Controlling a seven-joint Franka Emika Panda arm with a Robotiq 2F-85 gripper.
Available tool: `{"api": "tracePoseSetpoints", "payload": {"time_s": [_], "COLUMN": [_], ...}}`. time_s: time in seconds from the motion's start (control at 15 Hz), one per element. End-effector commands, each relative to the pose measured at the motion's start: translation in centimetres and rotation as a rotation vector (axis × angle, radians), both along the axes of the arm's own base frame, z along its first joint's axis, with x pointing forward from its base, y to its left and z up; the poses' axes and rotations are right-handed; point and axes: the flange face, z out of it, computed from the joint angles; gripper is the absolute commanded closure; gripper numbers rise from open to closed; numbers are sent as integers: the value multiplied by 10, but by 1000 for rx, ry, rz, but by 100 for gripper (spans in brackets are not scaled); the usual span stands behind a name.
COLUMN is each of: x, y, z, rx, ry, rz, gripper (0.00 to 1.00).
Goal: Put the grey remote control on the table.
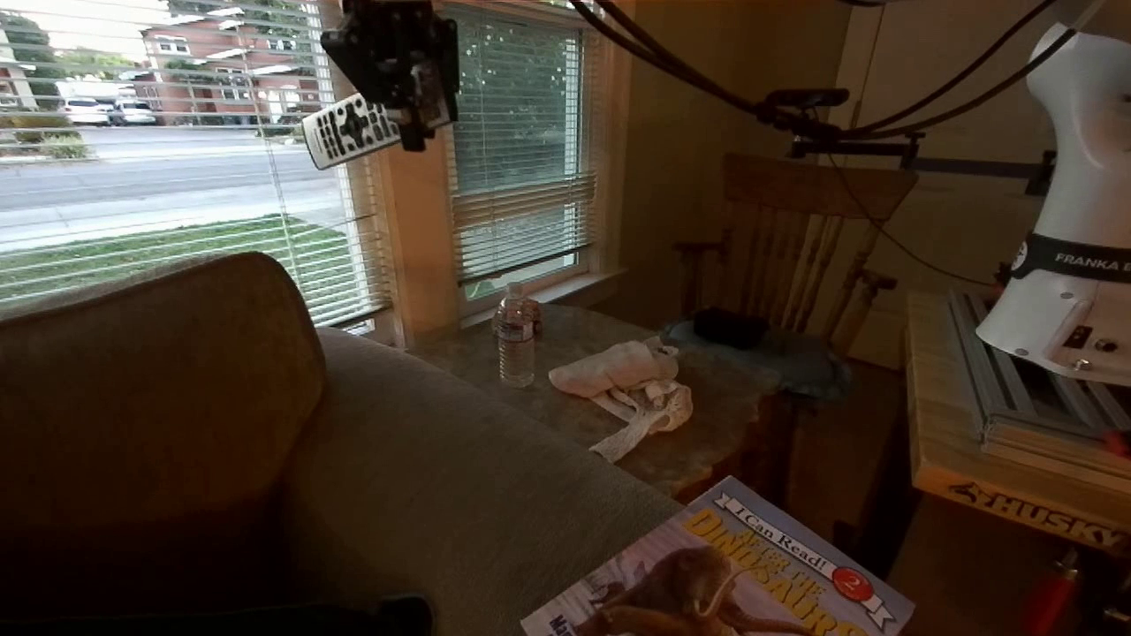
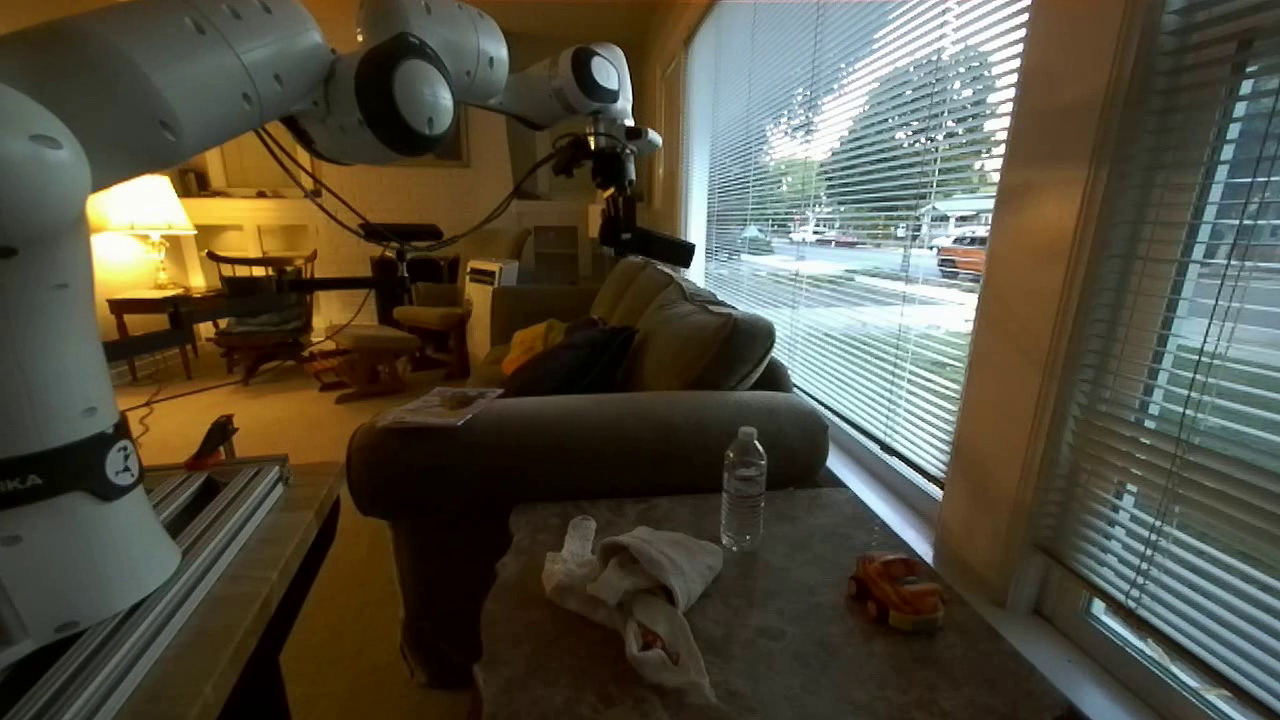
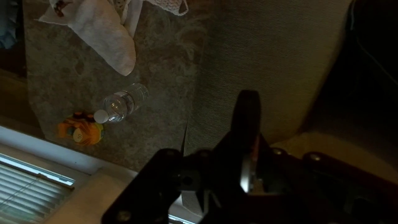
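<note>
Grey remote control up in the air, upper left of the frame in an exterior view, pale against the window blinds, button face on show, tilted so its free end dips to the left! The gripper has it, jaws closed on the remote, a finger crossing in front of the buttons and a little more of the body peeking out to the right.

Over to an exterior view, and the remote is a dark bar near the top middle, jutting right from the gripper, with the sofa below it in the frame. The robot arm reaches across from the upper left. And the table, lower right there, well apart from the remote: water bottle standing upright, crumpled whitish cloth to its left, orange toy truck to its right.

On the sofa's rounded arm lies a book, After the Dinosaurs on its cover, bottom of the frame in an exterior view, with a workbench marked Husky at the right and a wooden chair in the upper right.

Down to the wrist view: dark fingers rise from the bottom of the frame, table filling the upper left, bottle and truck left of centre. Too dark there to make out just where the fingers meet the remote.
</note>
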Motion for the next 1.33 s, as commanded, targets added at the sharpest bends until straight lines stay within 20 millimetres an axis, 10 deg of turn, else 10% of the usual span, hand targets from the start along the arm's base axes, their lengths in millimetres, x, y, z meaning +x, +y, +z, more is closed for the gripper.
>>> {"api": "tracePoseSetpoints", "payload": {"time_s": [0.0, 0.53, 0.6, 1.0, 1.27], "x": [-10, -9, -8, -6, -16], "y": [14, 39, 33, 35, 40], "z": [17, 33, 24, 27, 15], "rx": [56, 201, 169, 190, 157], "ry": [-75, -264, -214, -232, -121], "rz": [-165, -360, -337, -344, -114], "gripper": [96, 96, 85, 96, 96]}}
